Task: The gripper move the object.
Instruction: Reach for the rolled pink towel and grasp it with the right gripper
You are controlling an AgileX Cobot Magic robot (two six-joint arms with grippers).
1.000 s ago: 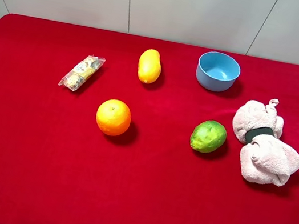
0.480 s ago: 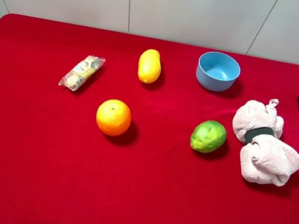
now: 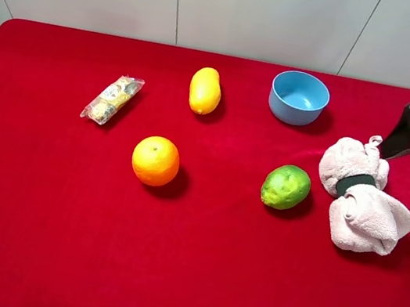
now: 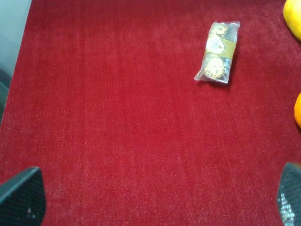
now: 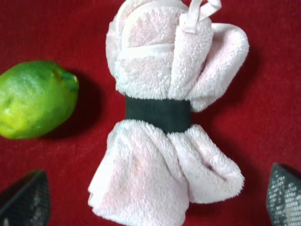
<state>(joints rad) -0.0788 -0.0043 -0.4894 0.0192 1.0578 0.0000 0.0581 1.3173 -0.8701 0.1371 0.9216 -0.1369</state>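
Observation:
The pale pink towel bundle (image 3: pixel 361 199) lies on the red table (image 3: pixel 194 263) at the right, cinched by a dark band (image 3: pixel 356 183), its small loop at the far end. My right gripper (image 3: pixel 409 132) hangs above the table just behind and to the right of the bundle. In the right wrist view the bundle (image 5: pixel 155 70) fills the picture, and the gripper (image 5: pixel 155 202) stands open and empty with one fingertip on each side of it. My left gripper (image 4: pixel 155 197) is open and empty over bare cloth at the left.
A green lime (image 3: pixel 286 187) lies close to the left of the bundle. A blue bowl (image 3: pixel 299 97) stands behind it. An orange (image 3: pixel 155 161), a yellow fruit (image 3: pixel 205 90) and a clear snack packet (image 3: pixel 112 99) lie further left.
My right gripper has come in from the right edge and moved left, towards the towel bundle. The bundle and the other things have not moved.

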